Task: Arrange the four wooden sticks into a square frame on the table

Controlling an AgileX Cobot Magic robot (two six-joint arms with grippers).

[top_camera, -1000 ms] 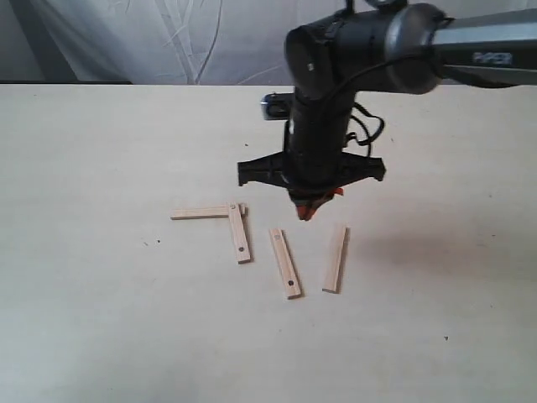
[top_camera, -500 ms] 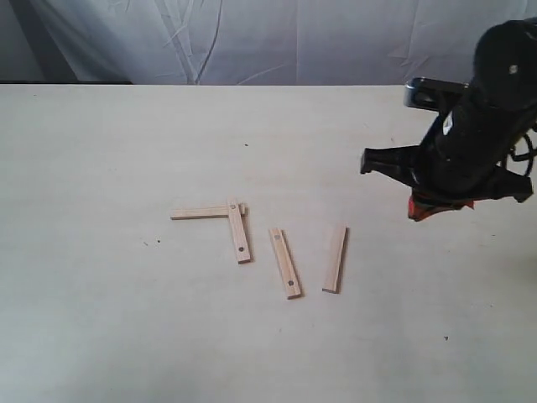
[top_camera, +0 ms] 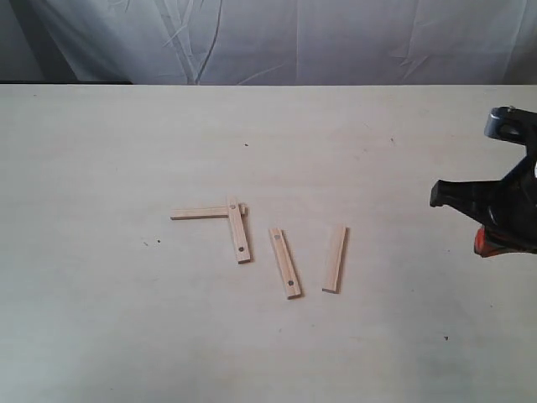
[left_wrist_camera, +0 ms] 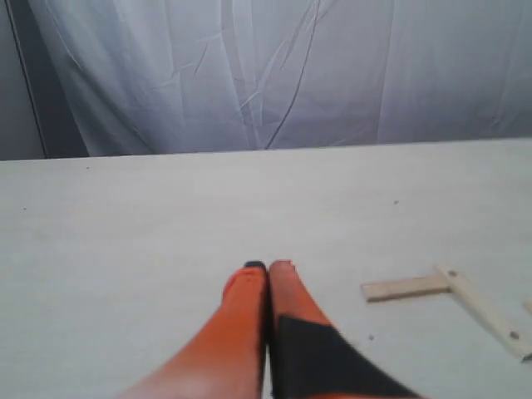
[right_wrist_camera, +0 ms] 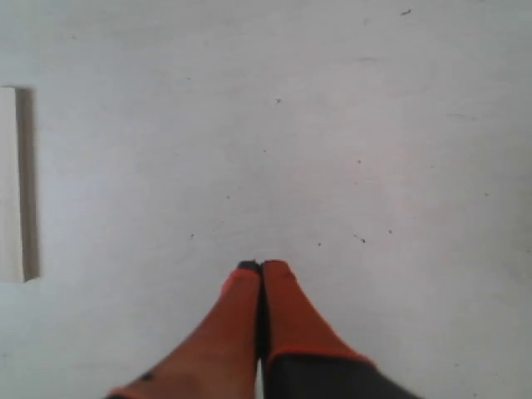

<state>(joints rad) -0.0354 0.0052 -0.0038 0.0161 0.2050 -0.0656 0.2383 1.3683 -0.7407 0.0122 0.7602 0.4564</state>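
Note:
Four wooden sticks lie in the middle of the table (top_camera: pixel 117 327). Two of them, one flat (top_camera: pixel 200 213) and one upright (top_camera: pixel 239 229), overlap at a corner as an L. The other two sticks (top_camera: pixel 284 262) (top_camera: pixel 336 259) lie apart to the right of it, roughly parallel. No square frame shows. My right gripper (top_camera: pixel 484 246) hangs at the right edge, far from the sticks, shut and empty (right_wrist_camera: pixel 261 266); one stick (right_wrist_camera: pixel 10 183) shows at that view's edge. My left gripper (left_wrist_camera: pixel 268 268) is shut and empty above bare table, with the L of sticks (left_wrist_camera: pixel 406 288) off to one side.
A white cloth backdrop (top_camera: pixel 277 38) hangs behind the table's far edge. A few tiny dark specks (top_camera: pixel 157 243) dot the tabletop. The left arm does not show in the exterior view.
My right arm has swung from just above the sticks in the middle out to the right edge of the view. The sticks have not moved.

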